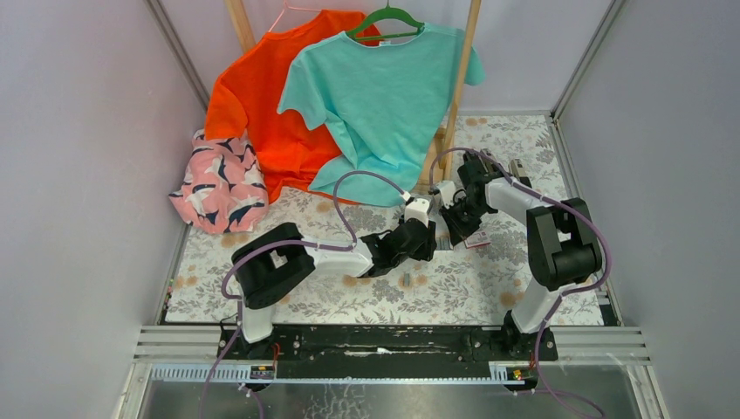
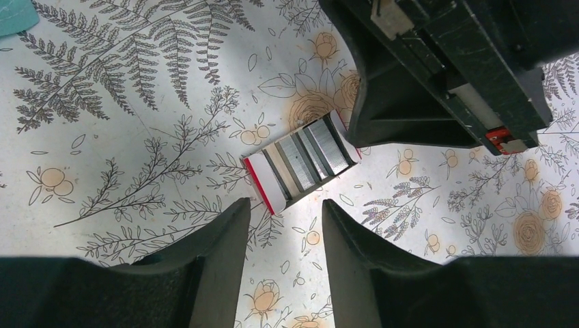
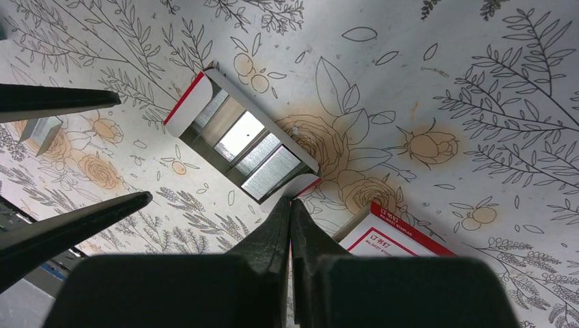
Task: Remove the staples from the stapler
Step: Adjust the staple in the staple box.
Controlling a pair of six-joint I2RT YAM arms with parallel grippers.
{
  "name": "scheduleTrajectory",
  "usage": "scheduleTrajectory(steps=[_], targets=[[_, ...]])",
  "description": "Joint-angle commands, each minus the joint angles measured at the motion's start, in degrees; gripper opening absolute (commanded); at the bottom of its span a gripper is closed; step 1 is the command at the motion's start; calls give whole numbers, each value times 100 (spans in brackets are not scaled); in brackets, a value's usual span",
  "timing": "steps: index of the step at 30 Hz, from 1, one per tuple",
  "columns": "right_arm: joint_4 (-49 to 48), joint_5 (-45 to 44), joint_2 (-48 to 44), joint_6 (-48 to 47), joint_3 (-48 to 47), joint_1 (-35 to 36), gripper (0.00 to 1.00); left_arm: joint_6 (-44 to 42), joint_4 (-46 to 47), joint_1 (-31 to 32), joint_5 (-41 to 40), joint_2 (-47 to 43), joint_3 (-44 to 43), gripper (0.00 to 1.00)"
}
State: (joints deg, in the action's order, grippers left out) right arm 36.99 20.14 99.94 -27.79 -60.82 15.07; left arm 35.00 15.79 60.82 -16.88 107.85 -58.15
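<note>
Silver-grey staples [image 2: 300,158] lay packed in rows in a small open cardboard tray [image 2: 263,183], white with a red edge, flat on the flower-printed tablecloth [image 1: 524,288] near the middle of the table. Both arms had reached in over it from opposite sides.

The left gripper [image 2: 285,205] hung just above the tray's near end with its two black fingers well apart and nothing between them (only printed cloth and the tray's flap showed in the gap). The right gripper [image 3: 290,203] had its fingers pressed together, tips down at the tray's corner flap. I could not tell from its own camera whether they touched the card or pinched any of it.

Just beside that gripper, on the side away from the tray, sat a red-and-white box [image 3: 392,236], partly hidden behind the fingers. A short loose strip [image 3: 41,130] of grey metal, which looked like more staples, lay on the cloth apart from the tray, over towards the left gripper's fingers.

At the back of the table an orange shirt [image 1: 262,105] and a teal shirt [image 1: 384,96] hung on hangers from a wooden rack, and a pink patterned cloth [image 1: 218,185] lay bunched against the left wall.
</note>
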Motion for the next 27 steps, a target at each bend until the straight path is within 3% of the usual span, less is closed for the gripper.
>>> scheduleTrajectory(steps=[1, 7, 17, 27], targets=[[35, 34, -199, 65, -202, 70, 7, -81, 106, 18, 18, 30, -90, 50], [-198, 180, -773, 158, -59, 67, 21, -44, 306, -48, 84, -72, 128, 52], [-180, 60, -494, 260, -51, 91, 45, 48, 329, -93, 99, -91, 225, 52], [-225, -32, -69, 352, -62, 146, 51, 77, 431, -130, 89, -219, 398, 52]])
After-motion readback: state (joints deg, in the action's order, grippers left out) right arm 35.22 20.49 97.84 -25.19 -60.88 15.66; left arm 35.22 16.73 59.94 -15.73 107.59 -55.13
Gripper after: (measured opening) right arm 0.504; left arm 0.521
